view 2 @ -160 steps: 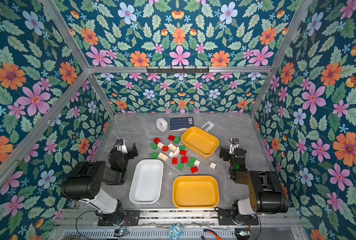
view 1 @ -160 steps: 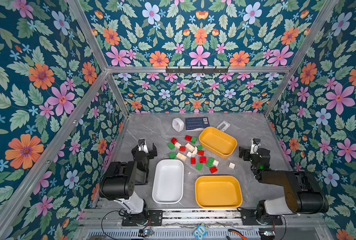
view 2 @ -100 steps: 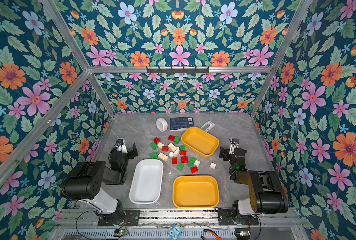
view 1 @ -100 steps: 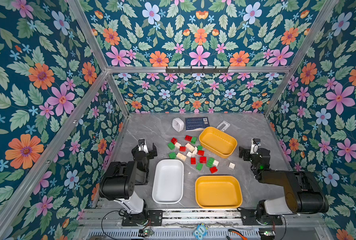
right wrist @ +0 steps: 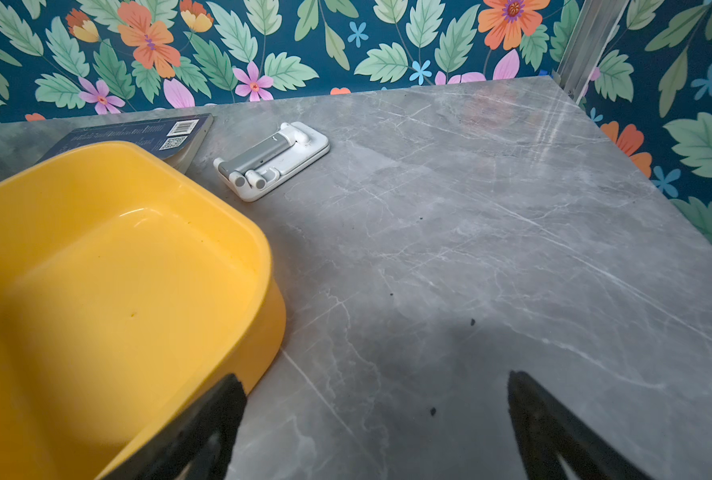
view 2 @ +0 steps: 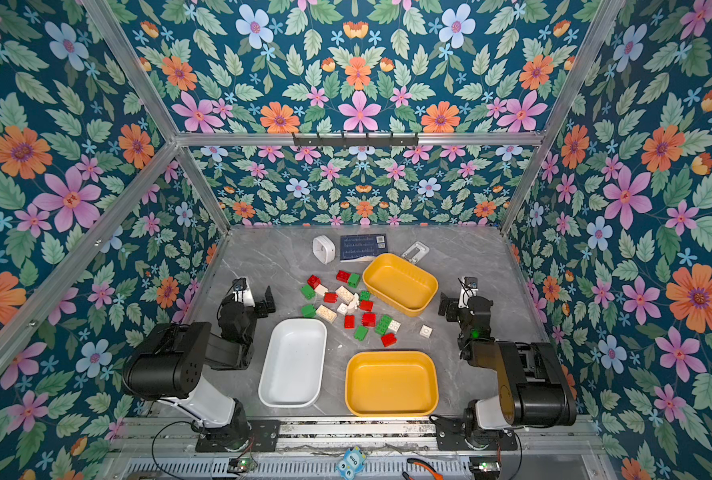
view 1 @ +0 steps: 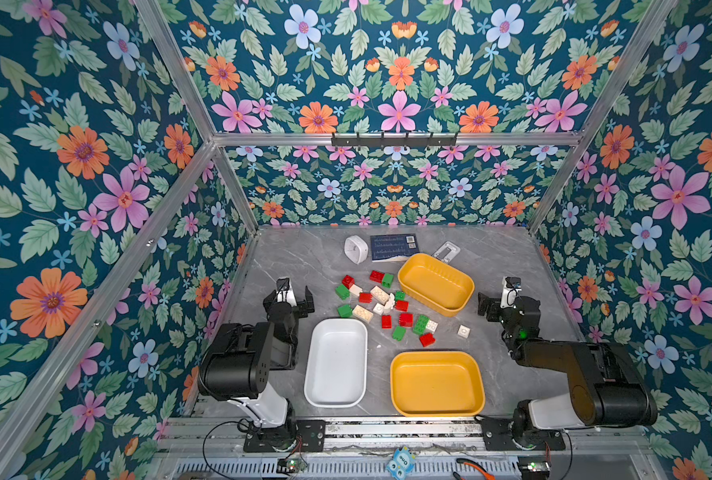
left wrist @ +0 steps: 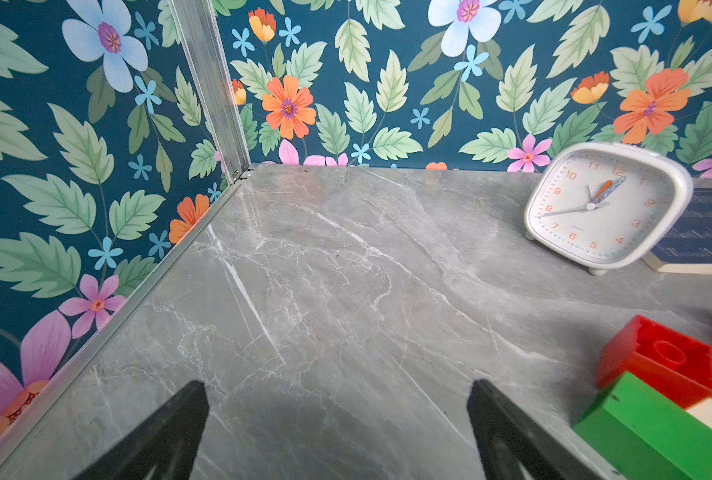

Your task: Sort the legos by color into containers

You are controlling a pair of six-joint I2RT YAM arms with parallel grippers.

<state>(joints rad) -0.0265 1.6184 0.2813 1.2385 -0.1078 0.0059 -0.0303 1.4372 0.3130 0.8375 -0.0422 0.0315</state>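
Red, green and cream legos lie scattered on the grey table between three empty containers. These are a white tub, a yellow tub at the front and another yellow tub behind. My left gripper stands open over bare table left of the pile, with a red brick and a green brick beside it. My right gripper is open and empty, right of the rear yellow tub; one finger overlaps its rim in the right wrist view.
At the back stand a white clock, a dark book with a QR code and a white folded stand. Flowered walls enclose the table on three sides.
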